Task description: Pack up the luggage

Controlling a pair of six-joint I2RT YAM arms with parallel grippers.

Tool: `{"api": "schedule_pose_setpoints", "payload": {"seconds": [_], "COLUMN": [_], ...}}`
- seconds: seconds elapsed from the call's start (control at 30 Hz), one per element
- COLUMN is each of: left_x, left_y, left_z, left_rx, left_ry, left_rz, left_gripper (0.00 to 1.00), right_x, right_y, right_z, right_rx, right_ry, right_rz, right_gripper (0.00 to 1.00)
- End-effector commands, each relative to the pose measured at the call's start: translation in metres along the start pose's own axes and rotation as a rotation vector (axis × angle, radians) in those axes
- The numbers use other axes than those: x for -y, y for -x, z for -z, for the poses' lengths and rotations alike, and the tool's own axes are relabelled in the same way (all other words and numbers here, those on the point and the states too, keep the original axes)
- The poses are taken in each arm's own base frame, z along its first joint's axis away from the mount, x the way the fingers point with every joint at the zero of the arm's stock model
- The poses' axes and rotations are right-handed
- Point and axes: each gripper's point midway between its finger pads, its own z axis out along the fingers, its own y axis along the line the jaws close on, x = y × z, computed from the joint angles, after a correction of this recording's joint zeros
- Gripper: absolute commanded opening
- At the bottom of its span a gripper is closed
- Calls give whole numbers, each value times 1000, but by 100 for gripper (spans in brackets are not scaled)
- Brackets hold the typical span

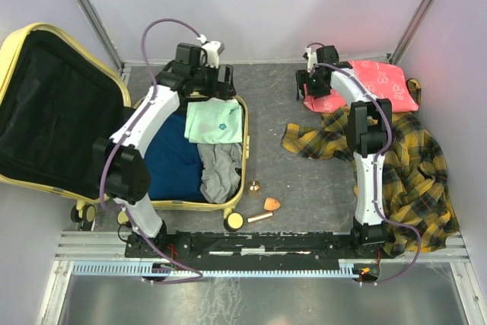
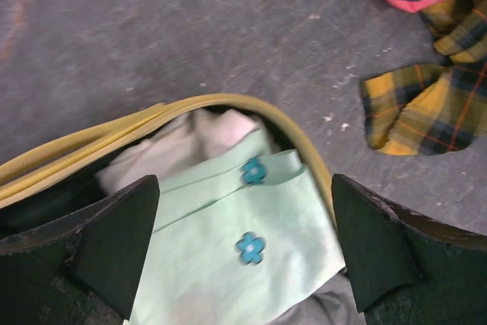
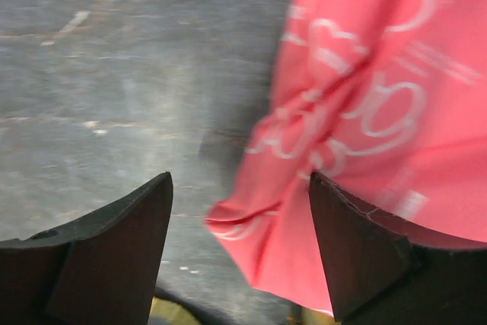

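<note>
The pale yellow luggage lies open at the left, lid up, black lining showing. Inside lie a blue garment, a grey garment and a mint green garment with blue flowers, also in the left wrist view. My left gripper is open and empty, hovering above the mint garment at the luggage's far rim. My right gripper is open over the edge of a pink garment with white print, its corner between the fingers.
A yellow and black plaid shirt sprawls at the right under the right arm. A small brass bell, an orange piece and a pale stick lie on the grey floor by the luggage's wheels.
</note>
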Motion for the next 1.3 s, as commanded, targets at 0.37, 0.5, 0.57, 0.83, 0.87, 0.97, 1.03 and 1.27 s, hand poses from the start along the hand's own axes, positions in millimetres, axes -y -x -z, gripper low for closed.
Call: {"api": "schedule_pose_setpoints", "payload": {"seconds": [0.37,0.5,0.57,0.83,0.87,0.97,1.03,1.27], "left_x": [111,125,132,173,175,179,183,188], "left_y": [61,70,64,53,51,44,37,6], "left_z": [-99,-129,-152,-214,-220,-239,-249,-279], "left_rx": [166,194,177,183,186,188,183,175], "left_ry": [-245,-272,-284,-322,-325,-319,-328,-344], "left_rz": [187,254,302,353,358,369,372,369], "left_gripper": [99,99,99,94,93,90,88,78], "right_x": [-47,33,68,149,152,157,156,155], "right_y": [90,66,50,25,23,16,11,5], "right_z": [143,162,165,185,190,198,200,204], "right_rx": [289,239,199,213,216,209,201,203], "right_ry": [294,57,-20,-100,-105,-112,-104,-117], "right_rz": [-90,-45,-56,-254,-258,-253,-277,-311], "right_gripper": [83,80,78,77,77,77,77,77]}}
